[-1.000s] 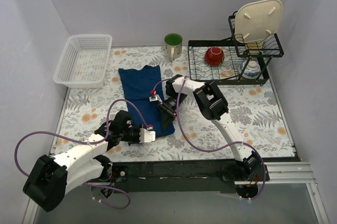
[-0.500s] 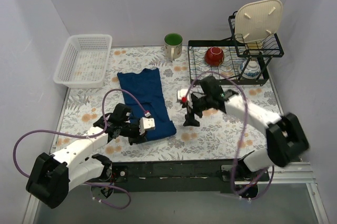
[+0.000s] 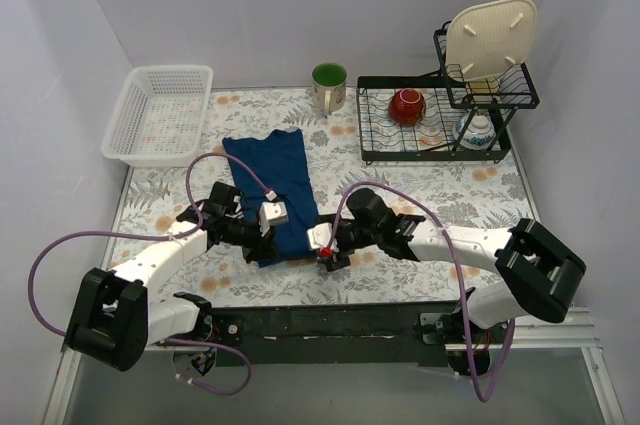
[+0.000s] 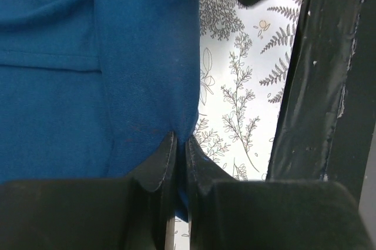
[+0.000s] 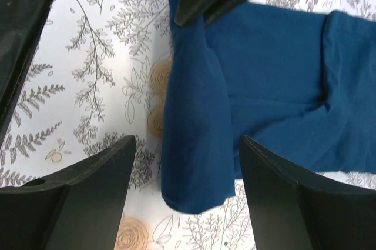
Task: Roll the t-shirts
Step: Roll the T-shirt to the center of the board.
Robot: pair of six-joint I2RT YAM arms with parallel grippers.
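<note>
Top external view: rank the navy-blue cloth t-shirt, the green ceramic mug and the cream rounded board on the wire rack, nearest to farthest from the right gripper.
1. navy-blue cloth t-shirt: its near end lies right at the right gripper, just to the left.
2. green ceramic mug: at the back, centre.
3. cream rounded board: far right, raised on the black wire rack.

Left arm point(image 3: 150, 280) stretches low from its base, up and right, wrist bent inward. Left gripper point(image 4: 179, 141) has its jaws pressed together, pinching a fold of shirt point(image 4: 70, 56) between the tips. Right arm point(image 3: 470, 240) folds at the elbow and reaches left, low. Right gripper point(image 5: 187, 144) points left and slants down, jaws spread wide, straddling the shirt's rolled end. The two grippers sit close together.
</note>
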